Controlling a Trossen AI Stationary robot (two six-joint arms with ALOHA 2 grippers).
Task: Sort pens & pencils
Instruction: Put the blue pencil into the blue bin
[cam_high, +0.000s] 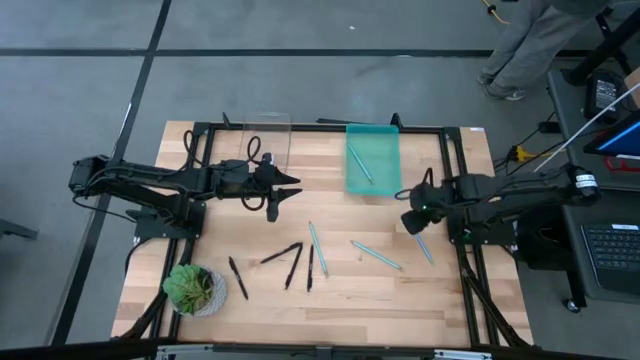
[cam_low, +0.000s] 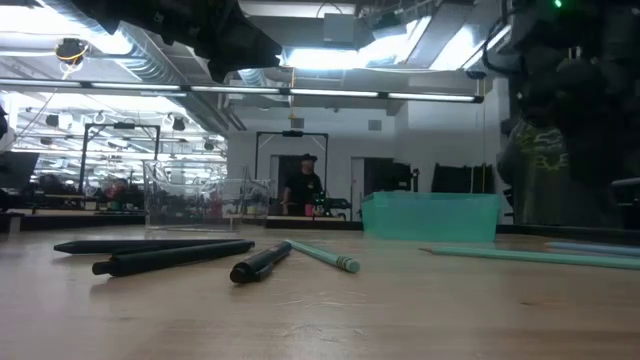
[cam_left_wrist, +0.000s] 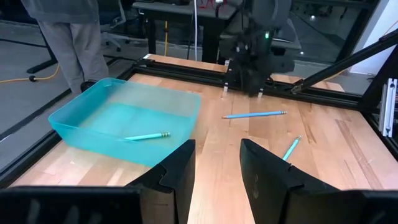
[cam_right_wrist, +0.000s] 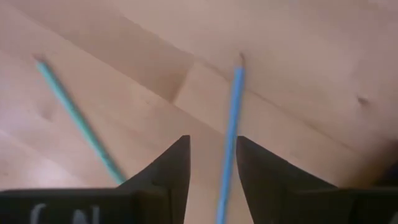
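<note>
One light blue pencil (cam_right_wrist: 231, 118) lies on the table (cam_high: 400, 300) between my right gripper's (cam_right_wrist: 211, 168) parted fingers, aligned for the pinch; the teal tray (cam_high: 385, 178) already holds another, and my left gripper (cam_high: 277, 195) waits open, empty, near the clear box (cam_high: 265, 135)

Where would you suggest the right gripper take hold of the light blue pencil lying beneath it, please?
Mid-shaft, from straight above. The pencil lies flat on the table, running between the right gripper's open fingers, so closing across its thin width should pinch it.
</note>
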